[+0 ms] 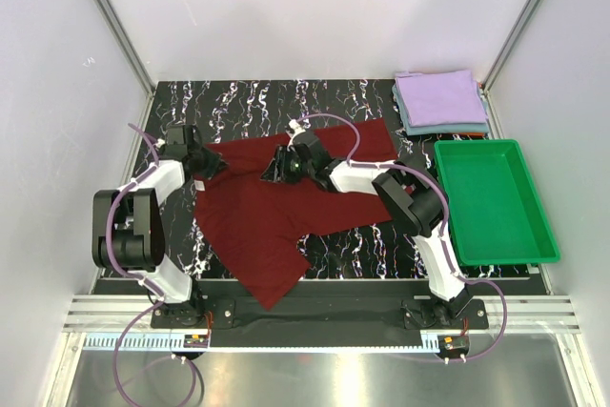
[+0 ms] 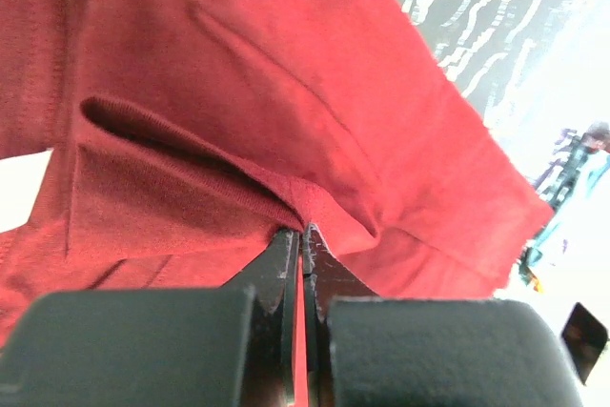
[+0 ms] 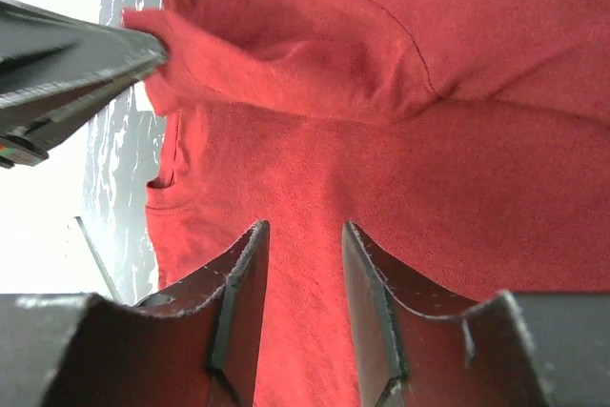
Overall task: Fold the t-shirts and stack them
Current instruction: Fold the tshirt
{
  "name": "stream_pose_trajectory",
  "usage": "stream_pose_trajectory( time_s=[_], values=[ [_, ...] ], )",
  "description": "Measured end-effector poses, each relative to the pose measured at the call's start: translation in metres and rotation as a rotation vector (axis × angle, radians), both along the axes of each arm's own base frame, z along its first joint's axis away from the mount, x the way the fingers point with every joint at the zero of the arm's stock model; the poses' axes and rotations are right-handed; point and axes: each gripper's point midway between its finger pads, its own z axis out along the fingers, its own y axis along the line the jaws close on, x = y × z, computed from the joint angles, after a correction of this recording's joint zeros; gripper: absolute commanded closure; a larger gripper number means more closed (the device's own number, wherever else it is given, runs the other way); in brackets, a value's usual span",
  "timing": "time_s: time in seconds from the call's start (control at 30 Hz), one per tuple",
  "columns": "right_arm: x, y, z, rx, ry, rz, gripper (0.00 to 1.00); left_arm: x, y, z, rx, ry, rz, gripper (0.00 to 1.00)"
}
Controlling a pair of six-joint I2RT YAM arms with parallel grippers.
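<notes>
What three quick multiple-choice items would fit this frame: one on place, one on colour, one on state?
1. Where does the folded lavender cotton t-shirt lie?
A) on the folded grey-blue t-shirt, far right corner of the table
B) draped over the left arm
C) at the near edge between the arm bases

2. What colour is the rectangular plastic tray?
A) blue
B) green
C) white

3. How does the left gripper stand to the dark maroon cotton t-shirt?
A) shut on a fold of it
B) open, hovering above it
C) well clear of it

Answers:
1 A: the top view shows lavender cloth sitting on the grey-blue layer.
2 B: it is bright green in the top view.
3 A: the left wrist view shows the fingers pressed together with maroon cloth pinched between them.
</notes>
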Motion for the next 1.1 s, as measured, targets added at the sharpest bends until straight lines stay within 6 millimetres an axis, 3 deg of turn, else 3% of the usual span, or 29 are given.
stream_pose_trajectory(
  time_s=[0.4,0.67,0.93,1.1],
  values=[
    [-0.021,-0.005,-0.022,-0.02,0.029,0.008,0.55,-0.004,-0.014,0.02,-0.112,-0.009,0.002,1.0],
    [-0.034,0.005,-0.008,-0.007,-0.017,0.02,0.52,-0.01,-0.019,0.034,-0.148,-0.016,0.003,1.0],
    [-0.035,0.029,0.012,-0.03,-0.122,0.023,0.46,-0.019,-0.027,0.027,-0.216,0.015,0.004,1.0],
    [-0.032,0.028,0.011,-0.046,-0.139,0.003,0.38,-0.032,-0.032,0.013,-0.264,0.06,0.02,1.0]
  ],
)
